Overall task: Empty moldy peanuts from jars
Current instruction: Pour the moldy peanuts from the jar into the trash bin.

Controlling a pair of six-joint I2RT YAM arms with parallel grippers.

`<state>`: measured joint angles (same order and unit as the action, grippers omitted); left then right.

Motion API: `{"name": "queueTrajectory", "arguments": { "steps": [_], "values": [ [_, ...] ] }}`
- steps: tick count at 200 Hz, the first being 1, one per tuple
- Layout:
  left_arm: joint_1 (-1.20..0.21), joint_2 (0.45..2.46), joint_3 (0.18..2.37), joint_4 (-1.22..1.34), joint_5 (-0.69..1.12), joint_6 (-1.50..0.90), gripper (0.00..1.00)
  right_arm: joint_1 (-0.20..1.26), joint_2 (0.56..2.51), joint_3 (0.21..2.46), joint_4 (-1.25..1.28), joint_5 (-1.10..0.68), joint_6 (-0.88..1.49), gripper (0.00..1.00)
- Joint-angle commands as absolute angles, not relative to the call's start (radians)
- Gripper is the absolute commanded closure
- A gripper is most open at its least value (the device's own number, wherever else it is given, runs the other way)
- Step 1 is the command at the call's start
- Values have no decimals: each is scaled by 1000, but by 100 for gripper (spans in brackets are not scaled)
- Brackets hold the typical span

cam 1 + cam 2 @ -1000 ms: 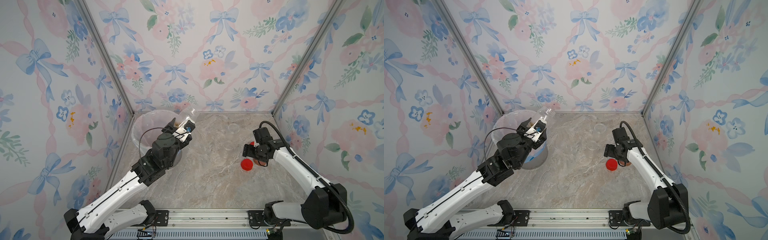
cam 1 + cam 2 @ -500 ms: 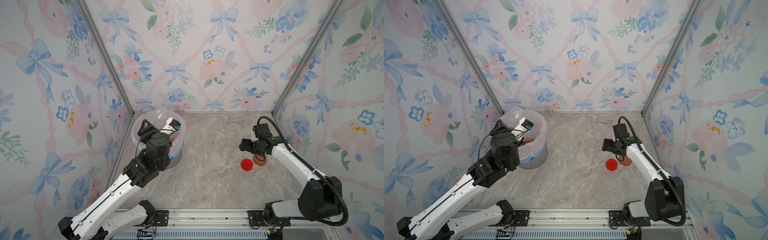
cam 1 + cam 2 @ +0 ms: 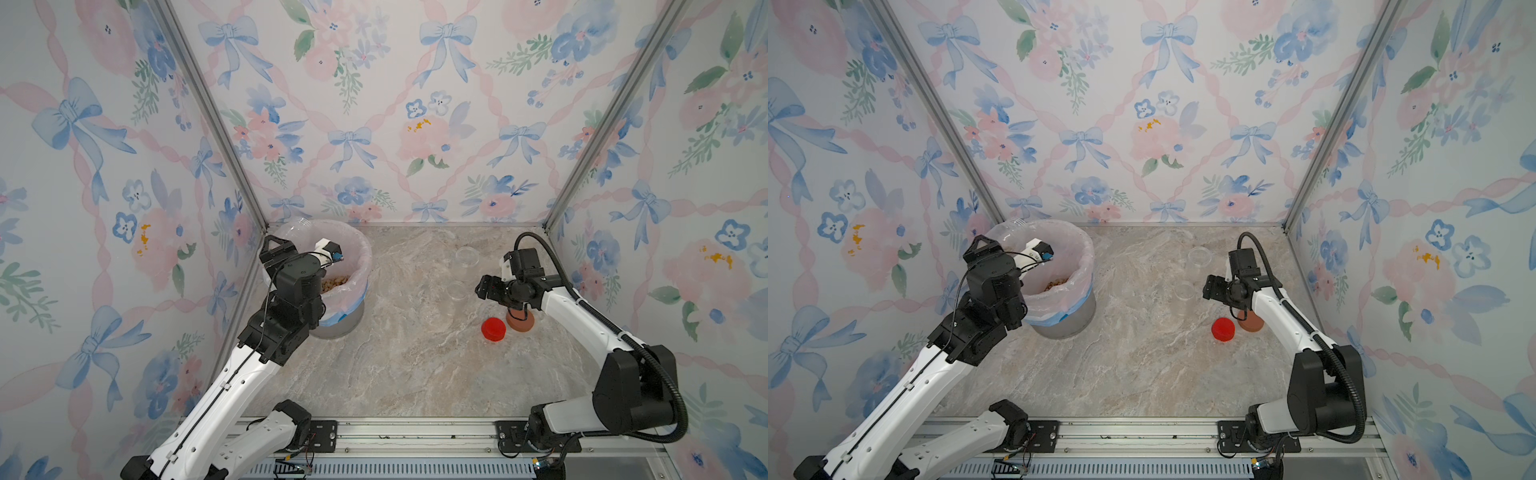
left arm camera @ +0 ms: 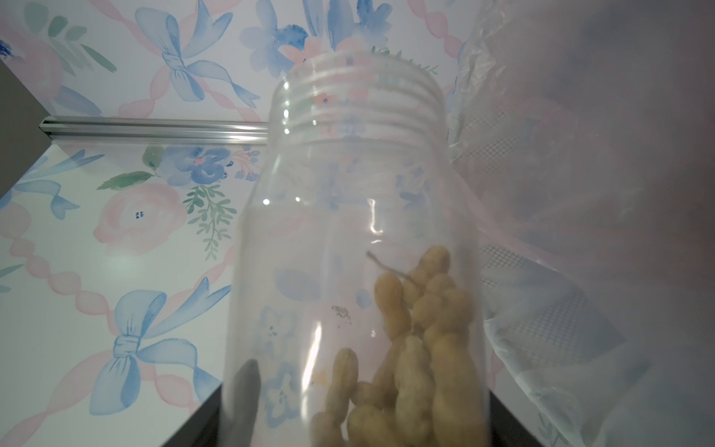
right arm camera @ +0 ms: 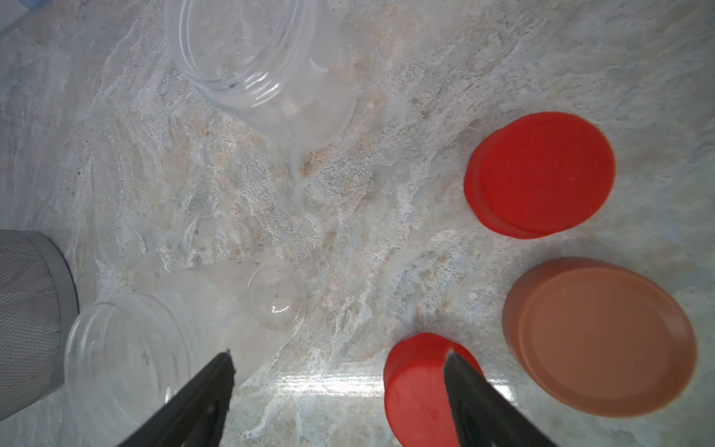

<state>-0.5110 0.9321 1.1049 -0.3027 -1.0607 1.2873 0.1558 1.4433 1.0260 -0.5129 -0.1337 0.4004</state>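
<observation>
Moldy peanuts [image 4: 418, 348]: a clump of tan pods inside the held jar [image 4: 348, 185], gathered at its base end, nearest the left jaws.
Second heap of peanuts [image 3: 336, 284]: at the bottom of the bin [image 3: 365, 270], which is grey with a pinkish plastic liner.
Held jar: clear, uncapped, threaded mouth pointing away from the left jaws, which are clamped on its body. In both top views it sits at the bin's far-left rim.
Empty jars, two, clear, uncapped, mouths up on the desk [image 3: 415, 365]: far jar [image 3: 467, 255]; near jar [image 3: 457, 289].
Lids on the desk: red lid [image 3: 493, 329], just beside the brown lid [image 3: 520, 323]; second red lid [image 5: 418, 387], seen in the right wrist view only.
Right jaws: apart, nothing between them, hovering over the desk between the empty jars and the lids.
</observation>
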Motion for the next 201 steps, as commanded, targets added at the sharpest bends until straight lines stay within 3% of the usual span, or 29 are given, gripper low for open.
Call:
{"name": "queueTrajectory", "arguments": {
  "steps": [1, 28, 146, 201],
  "values": [
    [-489, 928, 1120, -278, -960, 1387, 87, 147, 1462, 1007, -469, -173, 409, 13],
    [-470, 904, 1109, -269, -872, 1472, 88, 147, 1463, 991, -449, -178, 421, 13],
    [-436, 834, 1086, -369, -803, 1493, 87, 140, 1424, 951, -425, -178, 440, 14],
    [-337, 844, 1134, -437, -693, 1552, 89, 151, 1409, 965, -391, -201, 477, 15]
  ]
}}
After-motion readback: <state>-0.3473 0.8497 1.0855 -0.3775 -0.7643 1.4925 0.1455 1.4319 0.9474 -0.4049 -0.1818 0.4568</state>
